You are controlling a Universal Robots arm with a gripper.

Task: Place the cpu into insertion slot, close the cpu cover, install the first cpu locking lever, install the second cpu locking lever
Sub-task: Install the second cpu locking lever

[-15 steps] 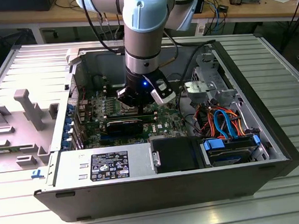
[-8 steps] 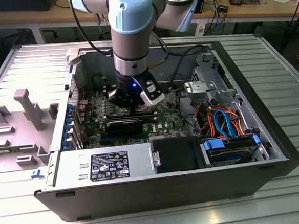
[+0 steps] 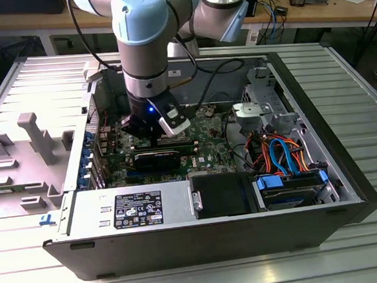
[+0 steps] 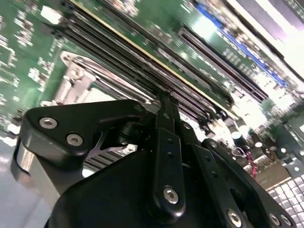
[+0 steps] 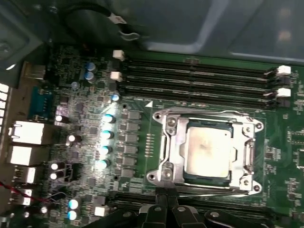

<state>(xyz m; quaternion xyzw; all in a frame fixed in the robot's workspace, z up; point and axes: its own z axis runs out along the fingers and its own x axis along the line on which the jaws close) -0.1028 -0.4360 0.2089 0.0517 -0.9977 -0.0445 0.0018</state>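
One cpu (image 5: pixel 207 152), one cpu cover (image 5: pixel 172 145), several black memory slots (image 5: pixel 199 80).

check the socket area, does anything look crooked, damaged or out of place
Nothing stands out. In the first wrist view the cpu lies flat and square in the insertion slot, with the cpu cover framing it evenly. The gripper sits at the socket's edge, beside the memory slots. No damage or loose parts show on the motherboard.
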